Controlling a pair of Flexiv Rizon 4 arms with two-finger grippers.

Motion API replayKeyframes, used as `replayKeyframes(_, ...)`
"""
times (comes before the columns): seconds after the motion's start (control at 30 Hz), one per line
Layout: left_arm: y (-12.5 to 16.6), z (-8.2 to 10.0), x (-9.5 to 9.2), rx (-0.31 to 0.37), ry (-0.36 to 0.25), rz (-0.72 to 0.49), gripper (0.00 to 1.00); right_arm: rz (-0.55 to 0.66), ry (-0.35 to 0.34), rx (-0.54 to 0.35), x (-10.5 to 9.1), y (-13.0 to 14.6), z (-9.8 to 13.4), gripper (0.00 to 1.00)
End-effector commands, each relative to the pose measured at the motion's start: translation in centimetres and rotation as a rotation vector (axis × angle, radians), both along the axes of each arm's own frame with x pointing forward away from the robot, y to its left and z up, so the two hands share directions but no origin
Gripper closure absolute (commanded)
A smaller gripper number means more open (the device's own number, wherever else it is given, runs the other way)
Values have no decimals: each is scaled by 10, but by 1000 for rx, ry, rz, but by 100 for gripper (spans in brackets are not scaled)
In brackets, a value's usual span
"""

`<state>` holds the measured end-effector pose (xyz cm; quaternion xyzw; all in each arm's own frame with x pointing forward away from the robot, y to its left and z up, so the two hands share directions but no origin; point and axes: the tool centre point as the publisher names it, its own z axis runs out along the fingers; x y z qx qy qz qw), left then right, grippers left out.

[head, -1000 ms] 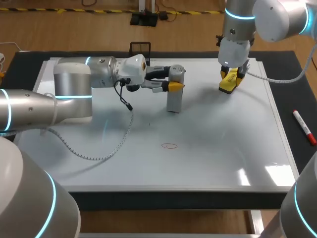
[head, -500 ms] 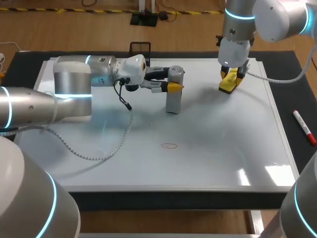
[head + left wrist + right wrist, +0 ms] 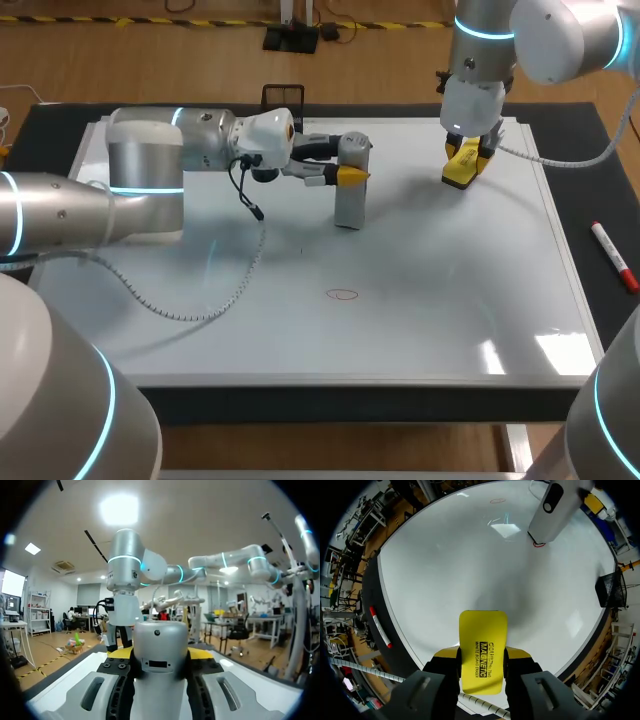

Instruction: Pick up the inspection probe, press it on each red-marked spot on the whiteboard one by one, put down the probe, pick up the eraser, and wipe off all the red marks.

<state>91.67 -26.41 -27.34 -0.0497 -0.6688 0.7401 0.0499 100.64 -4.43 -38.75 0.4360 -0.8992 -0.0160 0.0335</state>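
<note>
I have the left gripper (image 3: 350, 170) clamped on the upper part of the inspection probe (image 3: 349, 205), which stands upright on the far middle of the whiteboard (image 3: 450, 330). In the right wrist view its base sits on a small red mark (image 3: 538, 544), so I judge this to be the pressing step. A second mark, a red oval (image 3: 343, 294), lies well apart from the probe, nearer my side, with nothing on it. Pressing that one, putting the probe down and all the wiping look left to do.

My right gripper (image 3: 468, 152) is closed on the yellow eraser (image 3: 482, 645) at the far right of the board, so that pickup seems done.

A red marker (image 3: 613, 257) lies on the black mat (image 3: 600, 150) to the right. The left arm's cable (image 3: 200, 310) sags over the board beside the oval and could smear it.
</note>
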Motion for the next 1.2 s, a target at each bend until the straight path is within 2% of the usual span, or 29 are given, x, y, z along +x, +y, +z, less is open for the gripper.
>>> replayKeyframes(0.03, 1, -2, -1, -1, 3, -2, 100, 2, 1, -3, 1, -1, 1, 100)
replayKeyframes(0.2, 1, 2, 0, -2, -2, 1, 100, 2, 1, -3, 1, -1, 1, 100)
replayKeyframes(0.33, 3, 12, 0, -32, -3, 11, 100, 2, 1, -3, 1, -1, 1, 100)
replayKeyframes(0.57, 19, 33, 5, -46, -16, 42, 100, 2, 1, -3, 1, -1, 1, 100)
replayKeyframes(1.2, 103, 62, 23, -35, -65, 164, 100, 2, 1, -3, 1, -1, 1, 100)
